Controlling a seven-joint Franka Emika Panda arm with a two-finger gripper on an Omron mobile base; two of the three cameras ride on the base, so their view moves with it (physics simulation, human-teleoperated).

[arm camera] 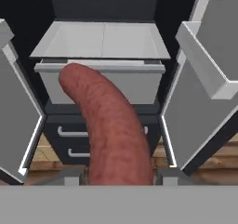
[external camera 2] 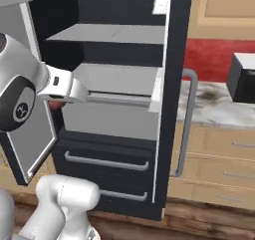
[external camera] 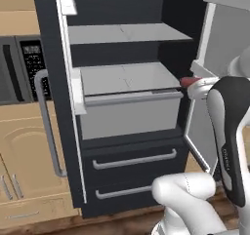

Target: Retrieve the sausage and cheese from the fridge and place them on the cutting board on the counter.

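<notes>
A black fridge (external camera: 132, 131) stands open, both doors swung wide, grey shelves bare. To its right in the left base view, the white arm's end effector (external camera: 191, 85) sits level with the middle shelf, clenched on the reddish-brown sausage (arm camera: 109, 125), held outside the fridge, apparently ready for carrying away. In the hand view the sausage rises between the fingertips (arm camera: 69, 177). At far right in the right base view, a marble counter (external camera 2: 214, 109) appears. I cannot make out the cheese or cutting board.
</notes>
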